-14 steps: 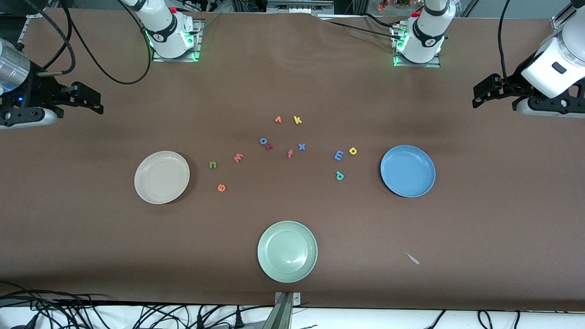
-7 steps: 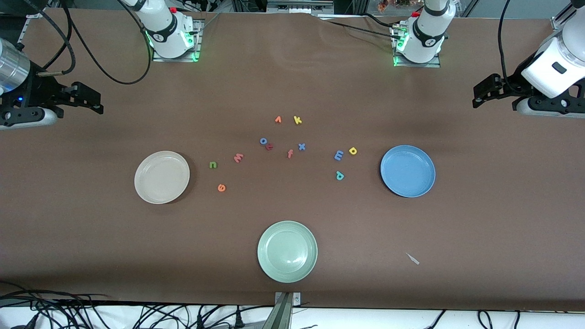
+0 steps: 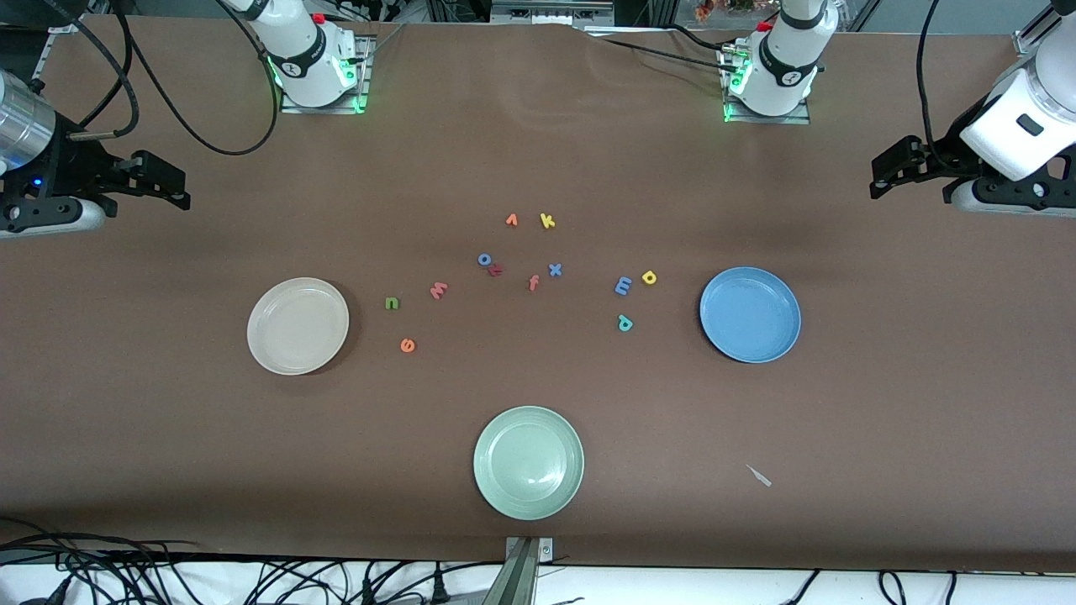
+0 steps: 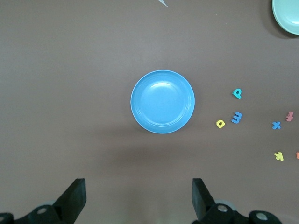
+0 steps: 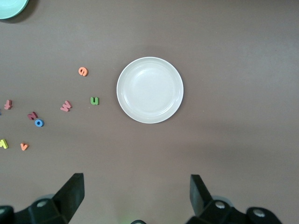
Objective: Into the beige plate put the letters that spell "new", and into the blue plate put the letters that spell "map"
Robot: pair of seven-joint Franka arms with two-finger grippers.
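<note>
Brown table [image 3: 538, 151], nothing sorted yet. Beige plate [image 3: 298, 326] toward the right arm's end, blue plate [image 3: 750, 314] toward the left arm's end, both bare. Right end effector [image 3: 155, 181] parked high over its table end, fingers apart, empty; left end effector [image 3: 895, 165] likewise, apart and empty. Green n [image 3: 392, 302], pink w [image 3: 438, 290] and orange e [image 3: 408, 344] just beside the beige plate, closest to the right arm. Blue m [image 3: 623, 286], yellow a [image 3: 649, 276] and teal p [image 3: 625, 323] beside the blue plate, closest to the left arm.
</note>
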